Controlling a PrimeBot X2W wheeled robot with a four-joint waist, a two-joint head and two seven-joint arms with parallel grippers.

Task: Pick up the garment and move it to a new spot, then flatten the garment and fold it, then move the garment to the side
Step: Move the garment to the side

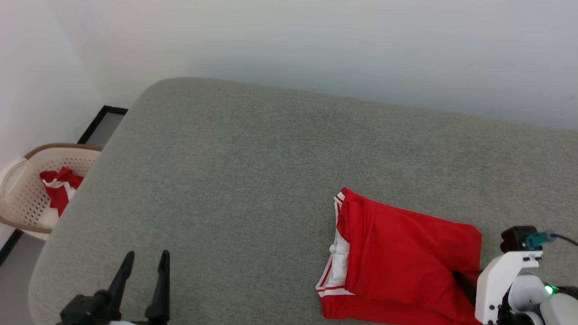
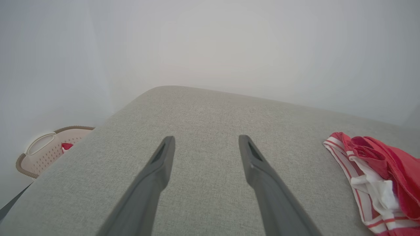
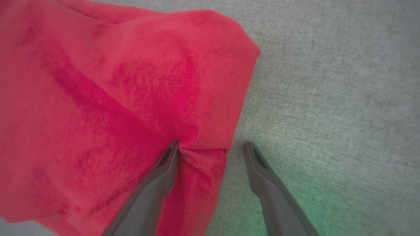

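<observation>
Garment (image 1: 406, 257): bright red, with white sleeve ends and white-and-red striped trim. Cushion (image 1: 253, 180): mottled grey-green weave. Basket (image 1: 27, 203): cream, perforated in a dot grid, brown rim. Cloth (image 1: 58, 192) inside it: red and white. Fingers (image 1: 161, 280): dark grey. Wall (image 1: 316, 40): pale grey-white. Indicator light (image 1: 549, 289): green.

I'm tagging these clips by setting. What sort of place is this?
Probably a home-like laundry corner: a folded bright red shirt lies on a wide grey fabric-covered surface, perhaps a bed, beside a cream perforated plastic basket holding more red-and-white cloth.
</observation>
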